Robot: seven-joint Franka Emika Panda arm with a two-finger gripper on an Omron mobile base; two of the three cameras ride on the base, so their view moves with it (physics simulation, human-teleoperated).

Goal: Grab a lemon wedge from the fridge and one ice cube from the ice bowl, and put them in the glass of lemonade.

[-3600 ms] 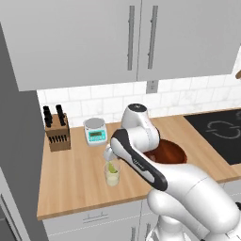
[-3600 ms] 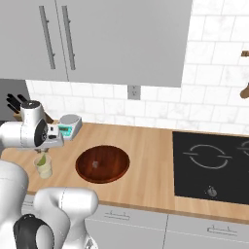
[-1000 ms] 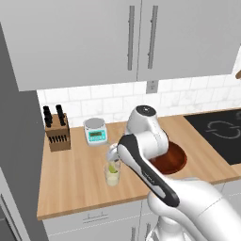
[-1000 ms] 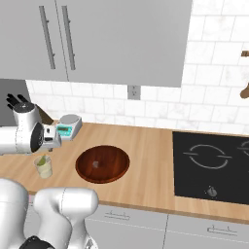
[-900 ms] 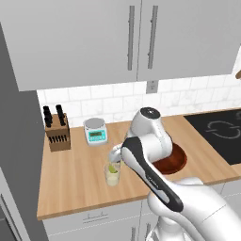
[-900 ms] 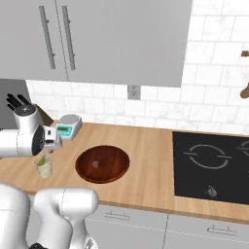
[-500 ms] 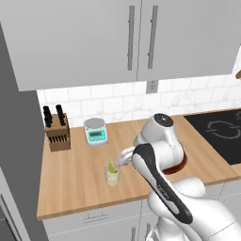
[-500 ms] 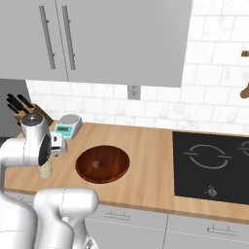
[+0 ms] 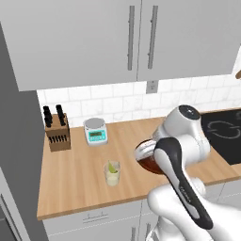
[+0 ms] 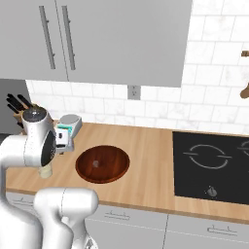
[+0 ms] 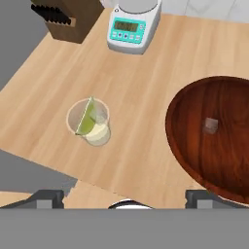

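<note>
The glass of lemonade [image 11: 90, 122] stands on the wooden counter with a yellow-green lemon wedge [image 11: 86, 121] leaning inside it. In the left base view the glass [image 9: 112, 173] is just left of my arm. To its right is the dark wooden ice bowl [image 11: 189, 146], with one pale ice cube [image 11: 210, 125] on its floor. The right base view shows the bowl [image 10: 109, 170] and the cube [image 10: 96, 163] beside my arm. My gripper [image 11: 125, 197] hangs open above the counter between glass and bowl, holding nothing. The fridge's grey side [image 9: 16, 155] rises at the left.
A white scale with a teal display [image 11: 132, 24] and a knife block [image 11: 68, 17] stand at the back of the counter. A black cooktop [image 10: 209, 163] lies right of the bowl. Grey wall cabinets [image 9: 136, 37] hang overhead.
My arm has swung to the right, from over the glass toward the bowl. The glass, the bowl and the scale have stayed where they were.
</note>
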